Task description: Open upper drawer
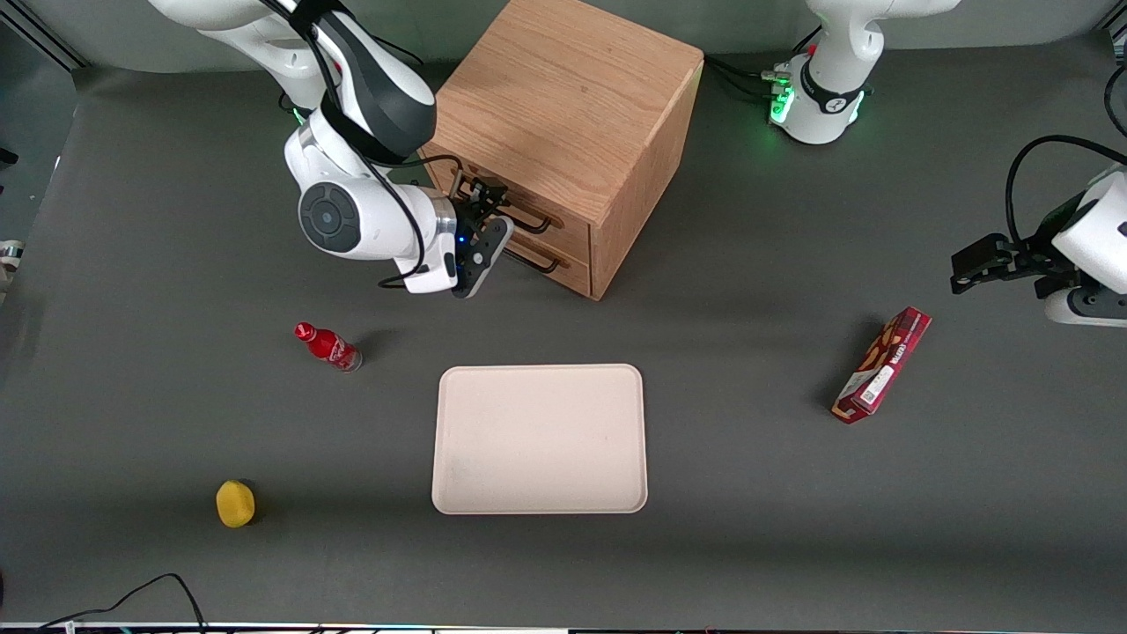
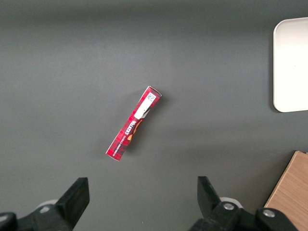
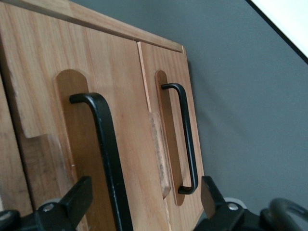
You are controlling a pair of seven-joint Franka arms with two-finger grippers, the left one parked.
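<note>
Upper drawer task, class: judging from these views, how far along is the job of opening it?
Done: the hand has reached the cabinet and sits in front of the upper drawer, fingers open on either side of its black handle. In hand: lining up the grasp; nothing is gripped yet. Left: closing on the handle and pulling, since the upper drawer looks flush with the lower drawer and shut.

End effector (image 1: pixel 489 231) before upper drawer (image 1: pixel 528 217)

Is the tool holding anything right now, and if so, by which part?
Nothing is held. The tool is open in front of the upper drawer, its fingers on either side of the handle, not closed on it.
</note>
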